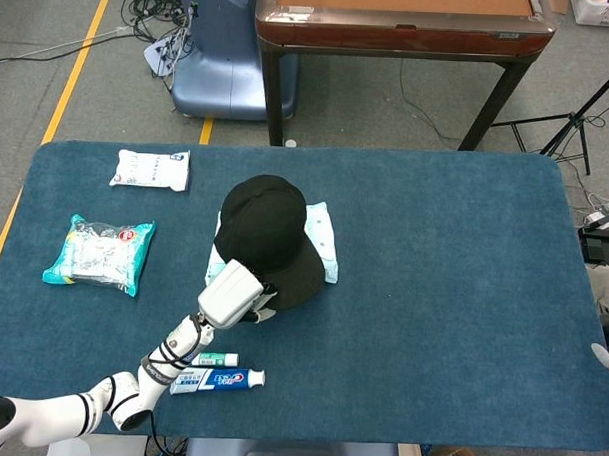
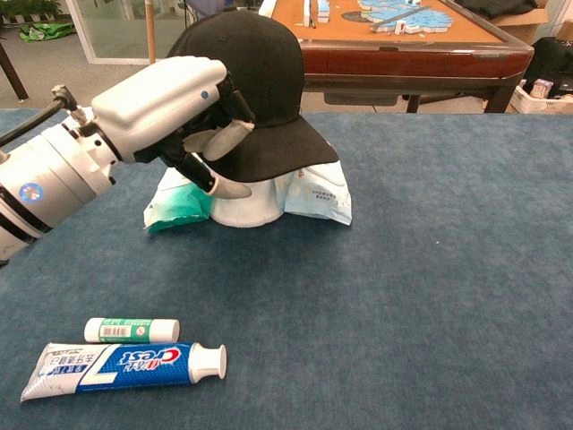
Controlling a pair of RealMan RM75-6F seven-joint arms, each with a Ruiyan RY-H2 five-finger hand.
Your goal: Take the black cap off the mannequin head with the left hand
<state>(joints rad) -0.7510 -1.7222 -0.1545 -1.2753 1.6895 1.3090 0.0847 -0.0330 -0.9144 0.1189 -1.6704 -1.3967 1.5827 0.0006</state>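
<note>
On the mannequin head (image 2: 243, 202), black cap (image 2: 246, 85) seated, brim forward and low over a blue packet (image 2: 313, 195). Left robot hand (image 2: 183, 112) at the cap's side, fingers (image 2: 224, 141) curled toward the brim edge, thumb beneath, apparently readying a pinch; actual grip impossible to tell. Chest view reveals fingers more plainly; head view the hand's back and fingertips, plus toothpaste (image 1: 217, 379) on the surface (image 1: 442, 293).

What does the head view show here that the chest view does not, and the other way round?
Only the head view: a white packet and a green bag far left on the table. Only the chest view: the white mannequin head under the brim. Both: black cap, left hand, toothpaste tube.
</note>
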